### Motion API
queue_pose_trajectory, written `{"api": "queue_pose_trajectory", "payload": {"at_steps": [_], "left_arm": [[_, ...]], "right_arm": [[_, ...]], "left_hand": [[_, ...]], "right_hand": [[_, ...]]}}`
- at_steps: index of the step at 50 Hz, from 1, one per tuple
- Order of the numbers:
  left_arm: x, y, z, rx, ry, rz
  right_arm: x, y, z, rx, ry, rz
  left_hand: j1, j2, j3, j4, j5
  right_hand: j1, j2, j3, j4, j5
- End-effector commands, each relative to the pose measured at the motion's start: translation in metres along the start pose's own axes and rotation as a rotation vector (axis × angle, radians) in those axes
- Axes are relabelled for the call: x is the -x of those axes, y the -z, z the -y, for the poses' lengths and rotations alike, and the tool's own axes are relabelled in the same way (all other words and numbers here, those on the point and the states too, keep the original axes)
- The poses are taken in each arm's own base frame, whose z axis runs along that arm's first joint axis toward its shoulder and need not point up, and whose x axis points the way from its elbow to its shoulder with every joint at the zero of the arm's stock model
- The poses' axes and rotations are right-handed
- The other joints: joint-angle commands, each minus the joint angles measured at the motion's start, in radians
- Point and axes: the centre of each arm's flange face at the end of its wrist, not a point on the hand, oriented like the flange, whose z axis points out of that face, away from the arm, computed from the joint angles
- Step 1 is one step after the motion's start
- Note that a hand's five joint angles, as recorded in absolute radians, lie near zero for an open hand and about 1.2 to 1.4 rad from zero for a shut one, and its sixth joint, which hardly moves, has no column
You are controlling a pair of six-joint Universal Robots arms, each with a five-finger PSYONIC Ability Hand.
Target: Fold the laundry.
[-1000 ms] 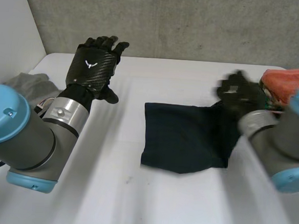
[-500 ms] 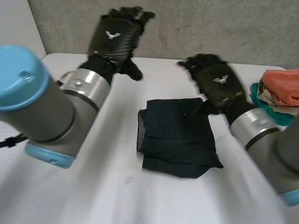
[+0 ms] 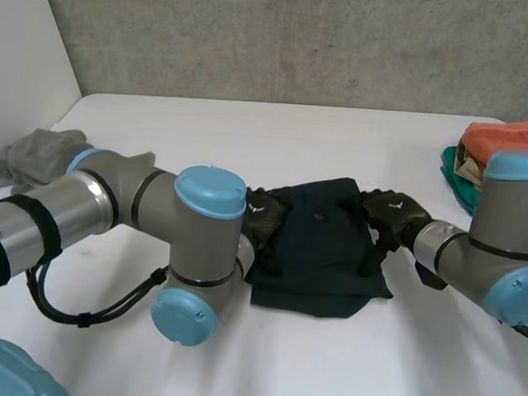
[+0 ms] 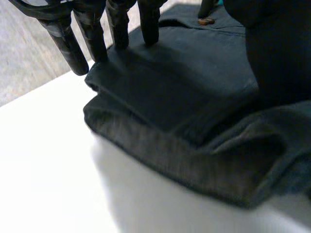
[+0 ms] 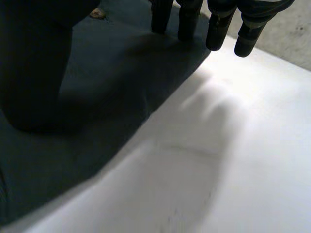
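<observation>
A dark folded cloth lies in the middle of the white table, with a small button on its top layer. My left hand rests open on the cloth's left edge. In the left wrist view its straight fingers touch the top fold of the cloth, and the thumb lies on the cloth beside them. My right hand rests open on the cloth's right edge. In the right wrist view its fingers reach the border of the cloth, thumb pressed on it.
A crumpled grey cloth lies at the table's far left. An orange cloth sits on a teal one at the far right. My left arm's elbow stands close to the dark cloth's left side. A concrete wall runs behind.
Both hands came down from above the table onto the dark cloth's two sides. The left arm swung in across the table. The cloth still lies folded.
</observation>
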Motion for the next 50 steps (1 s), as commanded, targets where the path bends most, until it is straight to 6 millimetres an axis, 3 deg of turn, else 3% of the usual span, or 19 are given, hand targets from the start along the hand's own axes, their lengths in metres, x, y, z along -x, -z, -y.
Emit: {"api": "queue_pose_trajectory", "payload": {"at_steps": [1,2,8,13,14,17,19,25,32,38,50], "left_arm": [[0.004,0.005,-0.006,0.053,-0.021,-0.004],[0.004,0.006,-0.005,0.052,-0.020,-0.006],[0.015,0.029,0.053,-0.093,0.002,-0.004],[0.024,0.046,0.096,-0.225,0.014,-0.065],[0.027,0.052,0.111,-0.275,0.010,-0.106],[0.027,0.062,0.129,-0.340,-0.002,-0.213],[0.024,0.067,0.138,-0.372,-0.011,-0.291],[0.011,0.086,0.143,-0.364,-0.019,-0.559],[0.005,0.093,0.141,-0.344,-0.018,-0.606],[0.004,0.094,0.140,-0.340,-0.014,-0.607],[0.005,0.093,0.140,-0.340,-0.011,-0.604]], "right_arm": [[-0.005,0.001,0.006,-0.009,0.111,-0.045],[-0.006,0.003,0.011,-0.021,0.116,-0.056],[-0.002,0.037,0.050,-0.126,0.166,-0.111],[0.013,0.066,0.057,-0.202,0.206,-0.129],[0.024,0.077,0.057,-0.233,0.222,-0.127],[0.040,0.087,0.047,-0.254,0.237,-0.111],[0.058,0.091,0.028,-0.243,0.248,-0.077],[0.089,0.095,-0.012,-0.187,0.268,-0.030],[0.104,0.073,-0.041,-0.175,0.285,-0.041],[0.107,0.049,-0.041,-0.265,0.307,-0.069],[0.100,0.021,-0.025,-0.346,0.319,-0.108]], "left_hand": [[0.034,0.018,0.010,0.021,0.001],[0.031,0.015,0.007,0.018,-0.001],[0.005,-0.011,-0.019,-0.008,-0.028],[0.005,-0.011,-0.019,-0.008,-0.028],[0.005,-0.011,-0.019,-0.008,-0.028],[0.028,0.012,0.004,0.015,-0.005],[0.028,0.012,0.004,0.015,-0.004],[0.043,0.027,0.019,0.030,0.010],[0.043,0.027,0.019,0.030,0.010],[0.043,0.027,0.019,0.030,0.010],[0.046,0.030,0.022,0.033,0.013]], "right_hand": [[-0.038,-0.020,-0.037,-0.041,-0.051],[-0.038,-0.020,-0.037,-0.041,-0.051],[-0.038,-0.020,-0.037,-0.041,-0.051],[-0.038,-0.020,-0.037,-0.041,-0.051],[-0.038,-0.020,-0.037,-0.041,-0.051],[-0.038,-0.020,-0.037,-0.041,-0.051],[-0.038,-0.020,-0.037,-0.041,-0.051],[-0.038,-0.020,-0.037,-0.041,-0.051],[-0.038,-0.020,-0.037,-0.041,-0.051],[-0.038,-0.020,-0.037,-0.041,-0.051],[0.021,0.040,0.022,0.019,0.008]]}}
